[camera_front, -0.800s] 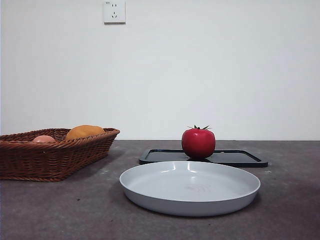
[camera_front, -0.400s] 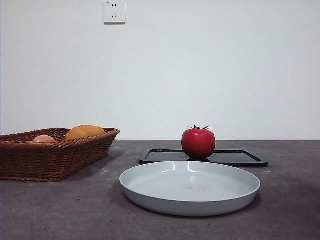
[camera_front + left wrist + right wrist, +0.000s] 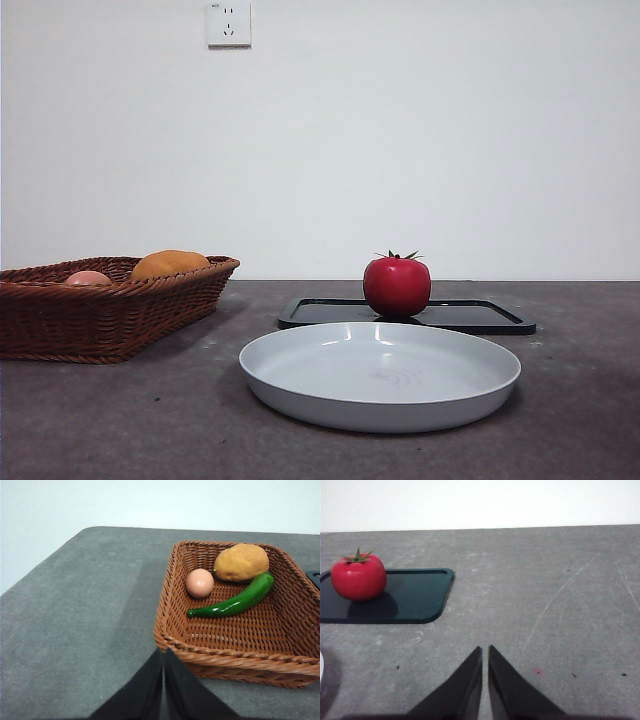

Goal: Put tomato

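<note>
The glossy red tomato (image 3: pixel 397 285) with a green stem stands upright on a flat black tray (image 3: pixel 470 316) behind a grey-white plate (image 3: pixel 380 375). It also shows in the right wrist view (image 3: pixel 359 577), on the black tray (image 3: pixel 415 597). My right gripper (image 3: pixel 485 652) is shut and empty, above bare table, well off to the side of the tomato. My left gripper (image 3: pixel 164 654) is shut and empty, just outside the near rim of the wicker basket (image 3: pixel 235 652). Neither arm shows in the front view.
The brown wicker basket (image 3: pixel 100 310) stands at the left and holds an orange-yellow fruit (image 3: pixel 241 562), a small pale pink fruit (image 3: pixel 199 582) and a green pepper (image 3: pixel 235 602). A white wall with a socket (image 3: pixel 228 23) stands behind the grey table.
</note>
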### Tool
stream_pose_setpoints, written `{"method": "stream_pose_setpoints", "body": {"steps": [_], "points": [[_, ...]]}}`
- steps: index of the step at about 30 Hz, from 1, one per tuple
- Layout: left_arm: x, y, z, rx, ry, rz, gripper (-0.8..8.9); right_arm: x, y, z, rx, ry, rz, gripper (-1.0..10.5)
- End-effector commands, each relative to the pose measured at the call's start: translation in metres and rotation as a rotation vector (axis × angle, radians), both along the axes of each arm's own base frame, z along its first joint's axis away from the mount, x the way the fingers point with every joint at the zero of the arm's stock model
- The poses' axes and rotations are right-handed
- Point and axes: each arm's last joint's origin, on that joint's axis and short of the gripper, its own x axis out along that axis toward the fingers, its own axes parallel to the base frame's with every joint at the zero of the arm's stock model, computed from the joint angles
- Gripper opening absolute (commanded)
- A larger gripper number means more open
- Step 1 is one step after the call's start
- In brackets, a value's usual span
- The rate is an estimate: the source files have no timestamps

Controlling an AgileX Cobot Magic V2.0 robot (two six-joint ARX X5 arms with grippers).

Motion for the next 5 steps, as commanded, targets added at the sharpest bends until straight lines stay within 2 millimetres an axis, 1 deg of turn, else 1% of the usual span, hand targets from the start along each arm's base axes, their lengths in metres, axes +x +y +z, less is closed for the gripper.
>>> {"method": "stream_pose_setpoints", "body": {"steps": [1, 5], "points": [[0.0009, 0.0002, -0.0076, -0.006, 0.025, 0.004, 0.07, 0.0003, -0.0002, -0.0005, 0.012, -0.007, -0.006, 0.1], [0.0009, 0.0002, -0.0075, -0.006, 0.025, 0.004, 0.07, 0.0003, -0.0002, -0.0005, 0.012, -0.007, -0.006, 0.1]]}}
